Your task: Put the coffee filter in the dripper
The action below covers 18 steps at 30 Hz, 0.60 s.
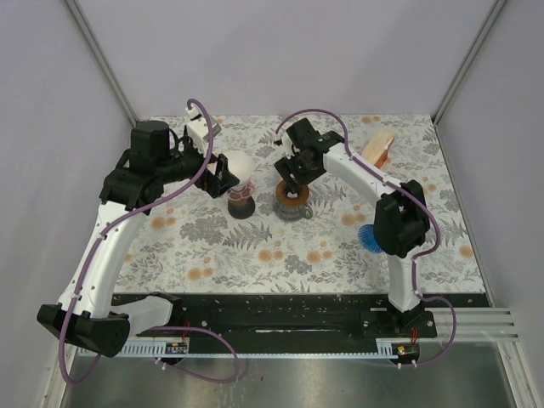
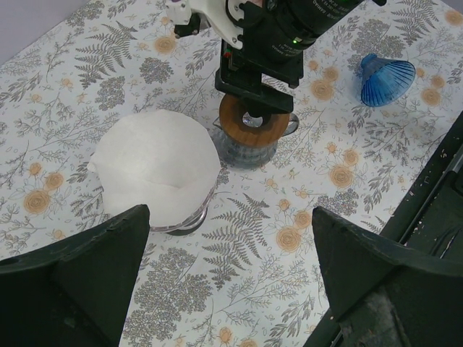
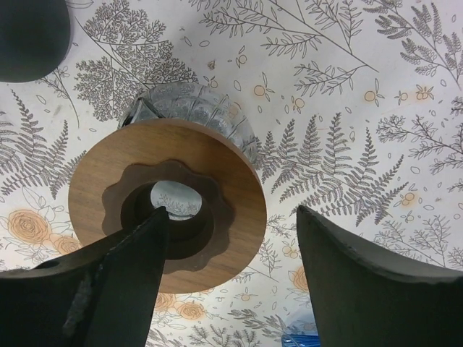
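Note:
A white paper coffee filter sits point-down in a clear dripper at mid-table. In the left wrist view the filter fills the dripper's glass rim. My left gripper is open and empty, just left of the filter; in its own view the filter lies up and left of the gap between the jaws. My right gripper is open and empty, hovering over a wooden-ringed glass stand, which also shows in the right wrist view below the gripper.
A blue ribbed dripper lies on its side at the right, also in the left wrist view. A wooden holder stands at the back right. The cloth is floral. Grey walls close the back and sides.

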Available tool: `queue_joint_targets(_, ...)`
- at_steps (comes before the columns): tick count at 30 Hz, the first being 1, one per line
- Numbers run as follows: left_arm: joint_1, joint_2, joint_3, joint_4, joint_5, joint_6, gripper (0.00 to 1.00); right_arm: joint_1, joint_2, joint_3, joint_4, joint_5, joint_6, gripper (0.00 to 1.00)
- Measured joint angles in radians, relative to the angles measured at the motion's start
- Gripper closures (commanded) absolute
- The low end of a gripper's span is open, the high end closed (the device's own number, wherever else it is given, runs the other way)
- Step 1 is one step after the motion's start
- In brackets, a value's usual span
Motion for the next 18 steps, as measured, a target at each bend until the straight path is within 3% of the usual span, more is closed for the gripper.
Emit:
queue_joint_targets(4,0.001,0.0,0.0,0.0,0.0,0.003,0.02,0.0,-0.036,-0.002,0.012,0.002,0.01,0.11)
queue_joint_targets(13,0.004,-0.002,-0.001,0.0,0.001,0.018,0.02,0.002,-0.318,-0.031,-0.01,0.119,-0.045,0.08)
queue_joint_targets(18,0.006,-0.013,-0.017,0.02,0.019,0.017,0.02,0.005,-0.486,-0.219,-0.026,0.27,-0.105,0.07)
